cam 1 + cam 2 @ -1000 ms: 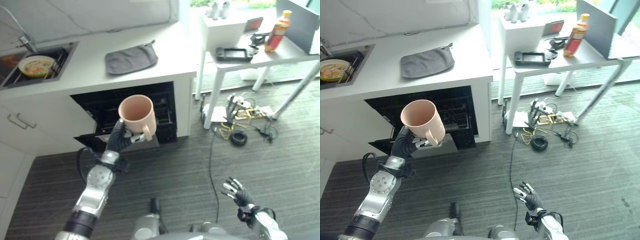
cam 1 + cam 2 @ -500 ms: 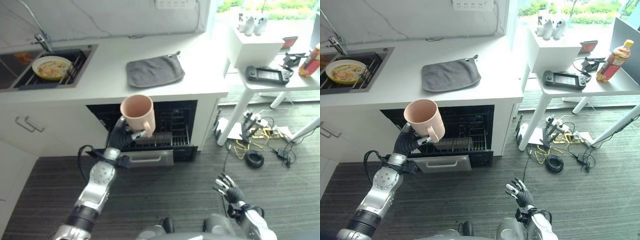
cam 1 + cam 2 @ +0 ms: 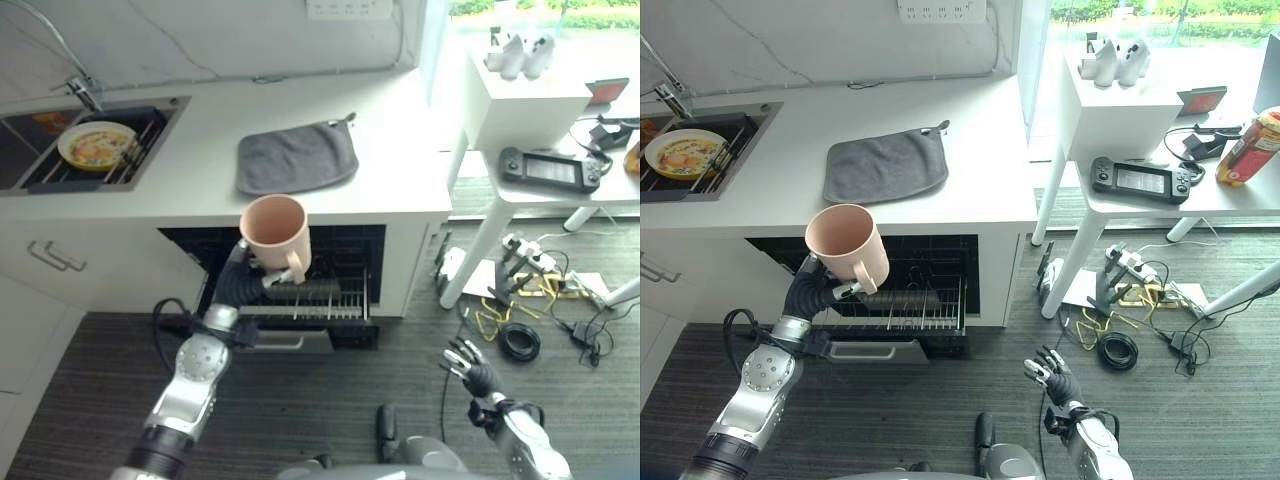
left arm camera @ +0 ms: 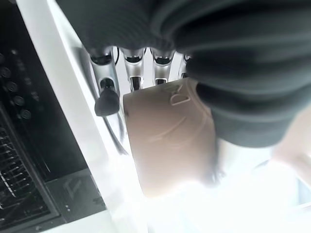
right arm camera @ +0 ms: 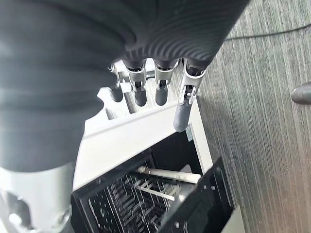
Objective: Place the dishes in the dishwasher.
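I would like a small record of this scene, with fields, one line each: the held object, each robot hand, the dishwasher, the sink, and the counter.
held object: pink mug, upright, open end up, raised in front of the counter edge
left robot hand: curled round the mug from below
right robot hand: well above the floor, fingers relaxed, holding nothing
dishwasher: open under the counter, rack pulled out
sink: holds a plate with food remains
counter: grey cloth lying flat
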